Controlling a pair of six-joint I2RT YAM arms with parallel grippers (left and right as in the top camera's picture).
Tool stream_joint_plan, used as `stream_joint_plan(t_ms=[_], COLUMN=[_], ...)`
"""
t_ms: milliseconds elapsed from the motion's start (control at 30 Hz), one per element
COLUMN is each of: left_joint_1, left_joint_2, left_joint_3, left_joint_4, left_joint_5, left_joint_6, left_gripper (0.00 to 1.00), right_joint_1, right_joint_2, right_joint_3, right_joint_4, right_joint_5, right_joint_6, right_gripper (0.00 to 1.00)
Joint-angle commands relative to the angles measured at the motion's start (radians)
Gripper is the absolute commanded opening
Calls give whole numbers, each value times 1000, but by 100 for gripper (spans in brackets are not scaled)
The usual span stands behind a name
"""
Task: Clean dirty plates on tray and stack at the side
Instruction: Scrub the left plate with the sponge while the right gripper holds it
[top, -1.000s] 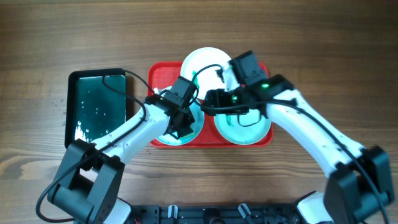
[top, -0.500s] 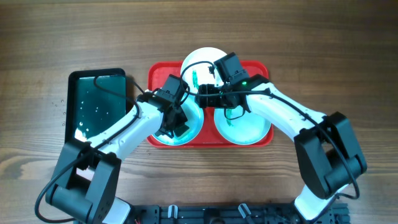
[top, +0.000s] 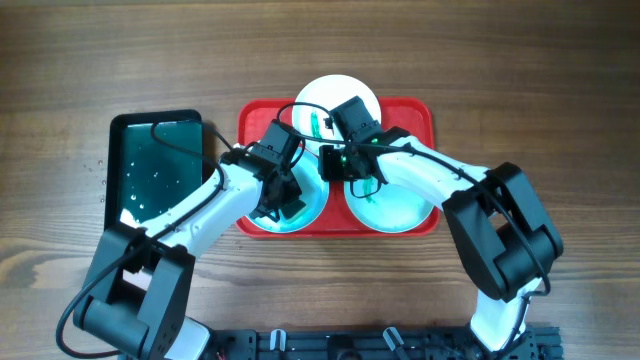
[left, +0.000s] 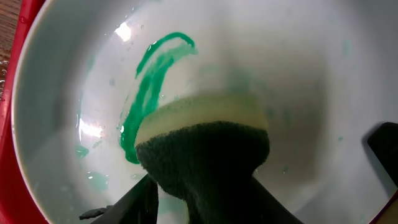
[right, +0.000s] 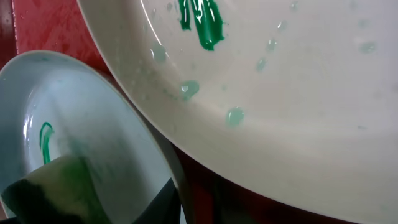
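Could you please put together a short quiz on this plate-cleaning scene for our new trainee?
1. True or false: the left end effector holds a sponge against a plate that has a green smear.
2. The far plate on the red tray is: A white, B black, C red.
3. Fill in: the black tray lies on the ___ arm's side of the red tray.
Key: 1 true; 2 A; 3 left.
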Motion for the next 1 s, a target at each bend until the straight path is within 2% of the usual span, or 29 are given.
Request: stream_joint_plan(t_ms=[0,67,100,167,267,400,633,733,833,900,967], left_joint_1=[5,5,6,5,5,5,6,6,6,6,6], left_joint_2=[11,11,11,11,11,11,11,11,11,11,11], left_joint_3=[-8,-8,-8,-8,-8,-8,-8,-8,-8,-8,-8], left_joint_4=[9,22,25,37,68,91,114,127,128,151,166], left_joint_5=[23,55,56,57,57,58,61,66,76,76,76], left_joint_6=[36,85,85,85,86,112,321,353,401,401,399], left_gripper=[38,38,39,40,40,33,39,39,39,40,38], right_joint_1=[2,1,1,1,1,1,1,1,1,1,1], right_joint_2=[43,43,43,43,43,43,43,43,42,42,42], right_joint_3=[-4,-4,-4,-4,-4,-4,-4,-4,-3,4,5], right_joint_4=[-17,-19,-31,-51,-58,-58,-48,-59,-61,-90,-92], right_joint_5=[24,24,16,-4,-6,-6,-124,-126,-113,-156,-156], right_joint_6=[50,153,161,122,103,92,-143,-230,-245,-344,-331], right_gripper=[18,18,17,4,4,4,4,4,8,9,9])
